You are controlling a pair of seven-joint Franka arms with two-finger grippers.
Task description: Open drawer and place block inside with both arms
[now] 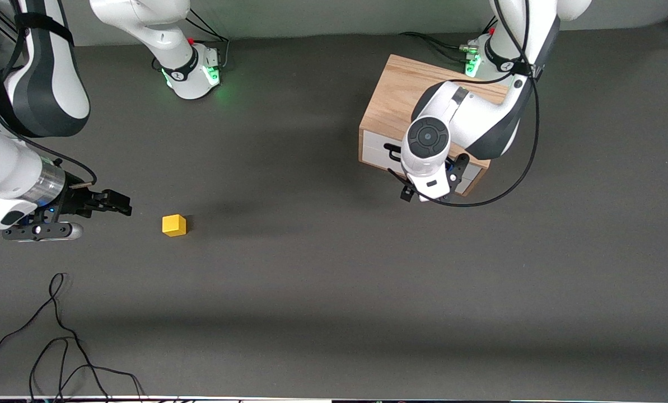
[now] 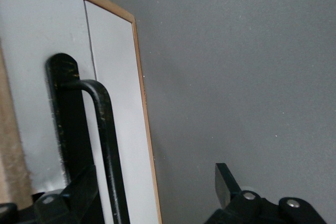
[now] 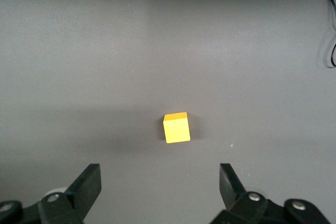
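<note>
The light oak cabinet stands at the left arm's end of the table. Its drawer is shut, with a white front and a black wire handle. My left gripper is open in front of the drawer. The handle bar lies between its fingers, close to one finger; in the front view the left wrist hides the fingers. The yellow block lies on the grey table toward the right arm's end. My right gripper is open and empty high above the block, apart from it.
Loose black cables lie on the table near the front camera at the right arm's end, and one shows in the right wrist view. A black cable hangs from the left arm beside the cabinet. The arm bases glow green.
</note>
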